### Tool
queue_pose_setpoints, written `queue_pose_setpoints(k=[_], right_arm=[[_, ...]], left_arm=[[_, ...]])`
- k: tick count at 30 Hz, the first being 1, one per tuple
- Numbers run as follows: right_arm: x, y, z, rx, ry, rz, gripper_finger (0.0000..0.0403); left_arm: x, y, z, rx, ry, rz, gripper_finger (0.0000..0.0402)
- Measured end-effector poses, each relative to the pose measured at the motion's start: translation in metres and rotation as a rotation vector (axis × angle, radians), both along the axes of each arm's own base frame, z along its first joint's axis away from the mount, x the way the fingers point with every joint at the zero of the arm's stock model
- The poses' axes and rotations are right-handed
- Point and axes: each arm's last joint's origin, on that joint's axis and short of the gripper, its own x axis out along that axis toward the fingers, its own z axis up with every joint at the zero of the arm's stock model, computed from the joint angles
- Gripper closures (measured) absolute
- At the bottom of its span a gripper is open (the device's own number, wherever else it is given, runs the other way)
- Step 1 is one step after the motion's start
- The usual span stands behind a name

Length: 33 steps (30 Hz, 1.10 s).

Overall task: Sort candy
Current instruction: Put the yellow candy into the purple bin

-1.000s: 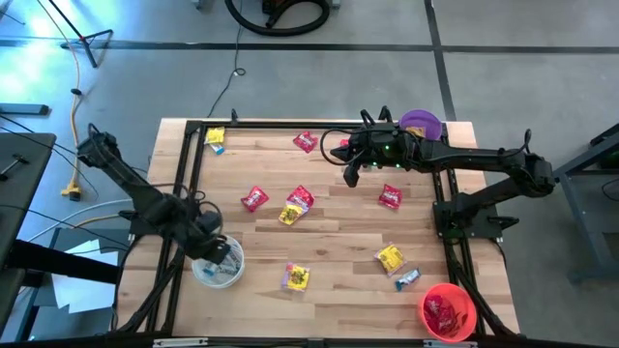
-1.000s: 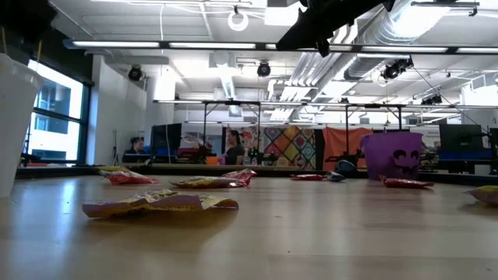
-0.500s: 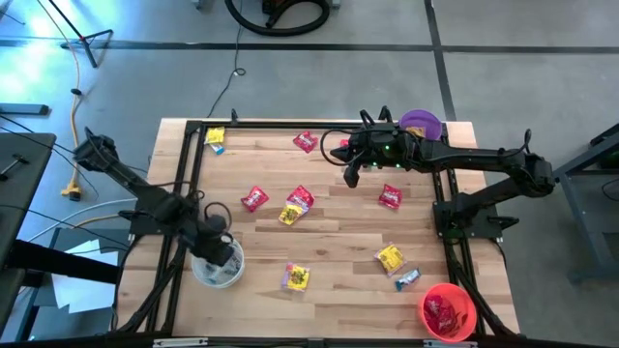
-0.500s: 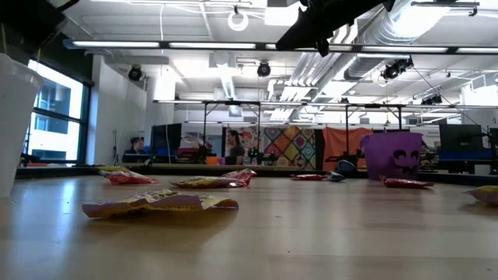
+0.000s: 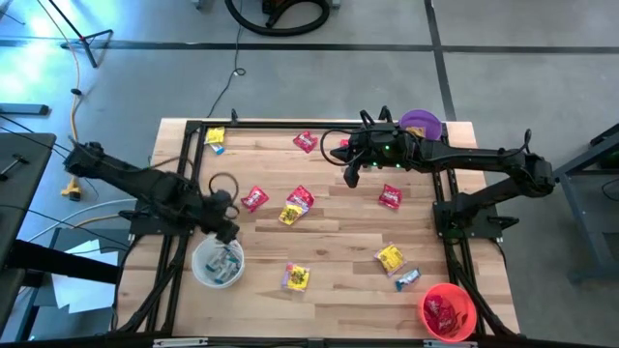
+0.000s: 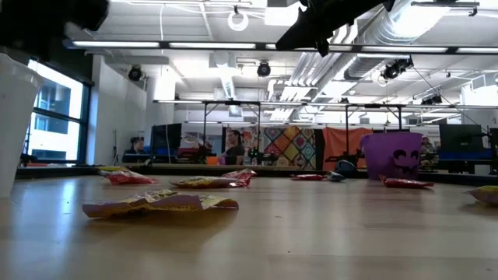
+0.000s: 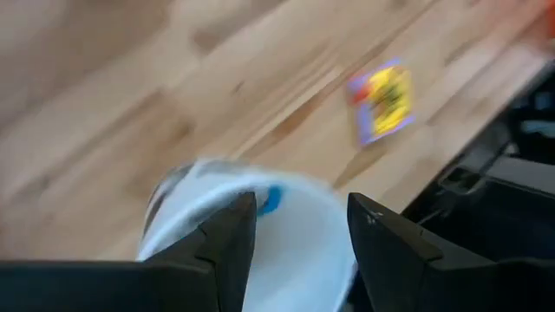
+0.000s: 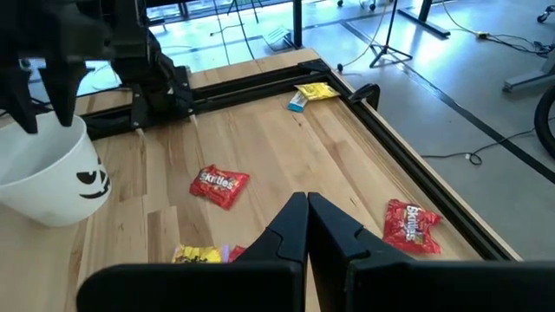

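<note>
Candy lies scattered on the wooden table [image 5: 329,242]: red packs [image 5: 254,199] [image 5: 390,196] [image 5: 306,141], yellow ones [image 5: 296,277] [image 5: 390,258] [image 5: 215,138], a light blue one [image 5: 407,279]. My left gripper [image 5: 228,228] [image 7: 299,212] hovers open and holds nothing, just above the far rim of the white bowl [image 5: 218,263], where a blue candy [image 7: 270,200] lies. My right gripper [image 5: 350,175] [image 8: 307,217] hangs shut above the table's far middle, holding nothing.
A purple bowl [image 5: 422,124] stands at the far right corner. A red bowl [image 5: 448,311] with red candy stands at the near right corner. A black frame [image 5: 193,155] runs along the table's edges. Bare wood lies in the table's middle, near side.
My left gripper has drawn up and back out of the white bowl, toward the table's far edge, so the bowl's inside now shows. My right arm has kept still.
</note>
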Motion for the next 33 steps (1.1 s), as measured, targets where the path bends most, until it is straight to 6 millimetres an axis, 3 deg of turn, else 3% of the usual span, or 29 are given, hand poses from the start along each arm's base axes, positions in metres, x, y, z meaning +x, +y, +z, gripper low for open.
queue_pose_setpoints(k=[4,8,14,21,26,33], right_arm=[[0.0,0.0,0.0,0.0,-0.001,0.0,0.0403],[0.0,0.0,0.0,0.0,-0.001,0.0,0.0403],[0.0,0.0,0.0,0.007,-0.003,-0.003,0.0403],[0.0,0.0,0.0,0.027,-0.009,-0.012,0.0403],[0.0,0.0,0.0,0.042,-0.013,-0.019,0.0403],[0.0,0.0,0.0,0.062,-0.019,-0.028,0.0403]], left_arm=[[0.007,0.016,0.025,0.064,-0.114,-0.031,0.0245],[0.014,0.042,0.038,0.153,-0.169,-0.013,0.027],[0.017,0.106,0.031,0.283,-0.115,0.045,0.0336],[0.008,0.18,0.008,0.431,0.045,-0.061,0.0399],[0.005,0.224,-0.025,0.471,0.288,-0.122,0.0374],[0.003,0.268,-0.063,0.595,0.656,-0.127,0.0289]])
